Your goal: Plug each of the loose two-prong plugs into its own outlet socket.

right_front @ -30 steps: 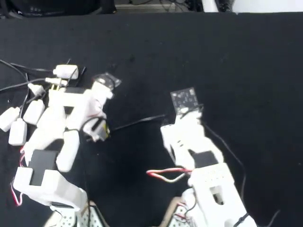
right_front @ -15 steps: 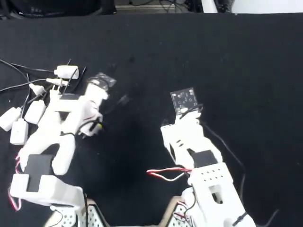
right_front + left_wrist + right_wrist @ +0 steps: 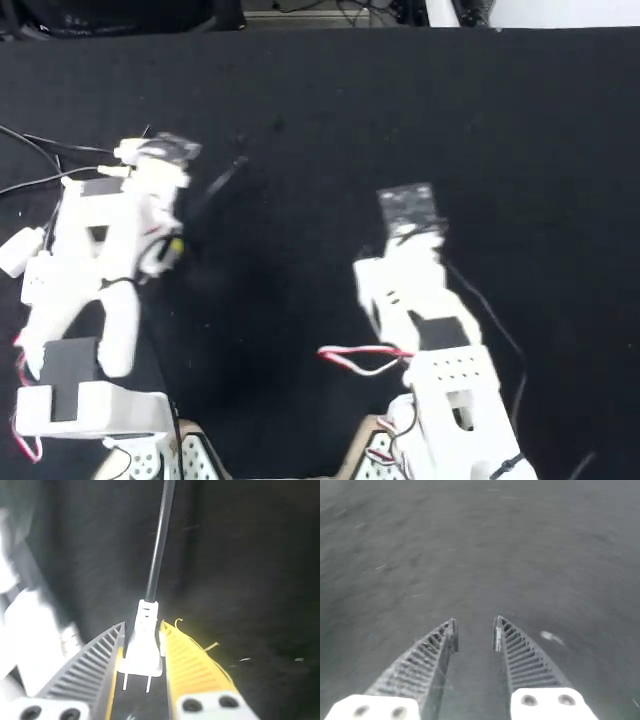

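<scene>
Well, the left gripper (image 3: 142,626) is clamped on a white two-prong plug (image 3: 143,652) near the table's (image 3: 450,100) left edge, and the plug's black cord (image 3: 159,545) runs away over the dark surface. White blocks (image 3: 18,252) lie just beside that arm. The right gripper (image 3: 475,629) hangs over mid-table, jaws parted.

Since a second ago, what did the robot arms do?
The left arm swung left and toward the table's far side, dragging the black cord along. The left gripper is clamped on the white plug. The right arm only nudged a bit to the right, and the right gripper is open over the table. The white pieces at the left edge stayed put.
</scene>
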`<state>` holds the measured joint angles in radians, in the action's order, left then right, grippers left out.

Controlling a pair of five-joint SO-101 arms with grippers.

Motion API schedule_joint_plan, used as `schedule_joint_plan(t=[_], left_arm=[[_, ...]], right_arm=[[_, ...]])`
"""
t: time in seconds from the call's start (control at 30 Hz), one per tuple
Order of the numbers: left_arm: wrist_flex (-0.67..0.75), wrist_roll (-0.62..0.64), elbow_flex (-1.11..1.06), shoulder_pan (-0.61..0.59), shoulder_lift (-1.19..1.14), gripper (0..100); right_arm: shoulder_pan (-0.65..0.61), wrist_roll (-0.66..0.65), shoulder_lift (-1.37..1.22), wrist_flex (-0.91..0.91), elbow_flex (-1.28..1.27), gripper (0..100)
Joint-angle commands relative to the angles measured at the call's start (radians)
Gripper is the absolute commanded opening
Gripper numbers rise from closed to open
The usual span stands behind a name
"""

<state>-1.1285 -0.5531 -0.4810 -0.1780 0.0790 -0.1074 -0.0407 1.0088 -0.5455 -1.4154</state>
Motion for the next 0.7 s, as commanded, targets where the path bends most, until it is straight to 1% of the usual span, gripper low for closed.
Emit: schedule_joint_plan(t=[0.0,0.1,0.2,0.33,0.4,0.47,0.57,0.6,0.67], left_arm=[[-0.008,-0.005,0.062,0.246,0.044,3],[0.023,-0.005,0.068,0.409,0.035,3],[0.08,-0.003,0.071,0.539,0.037,3],[0.166,-0.003,0.071,0.651,0.044,3],[0.193,-0.003,0.071,0.679,0.037,5],[0.204,0.008,0.071,0.693,0.034,12],[0.203,0.118,0.071,0.694,0.043,24],[0.203,0.161,0.071,0.688,0.044,26],[0.193,0.207,0.093,0.662,0.052,25]], right_arm=[[0.222,0.164,0.027,0.02,0.081,12.1],[0.296,0.215,0.027,0.026,0.085,12.1],[0.305,0.213,0.027,0.028,0.085,12.1],[0.305,0.216,0.027,0.028,0.085,12.1],[0.305,0.216,0.027,0.028,0.085,12.1],[0.305,0.218,0.027,0.028,0.085,12.1],[0.305,0.218,0.027,0.028,0.085,12.1],[0.305,0.218,0.027,0.028,0.085,12.1],[0.305,0.218,0.027,0.028,0.085,12.1]])
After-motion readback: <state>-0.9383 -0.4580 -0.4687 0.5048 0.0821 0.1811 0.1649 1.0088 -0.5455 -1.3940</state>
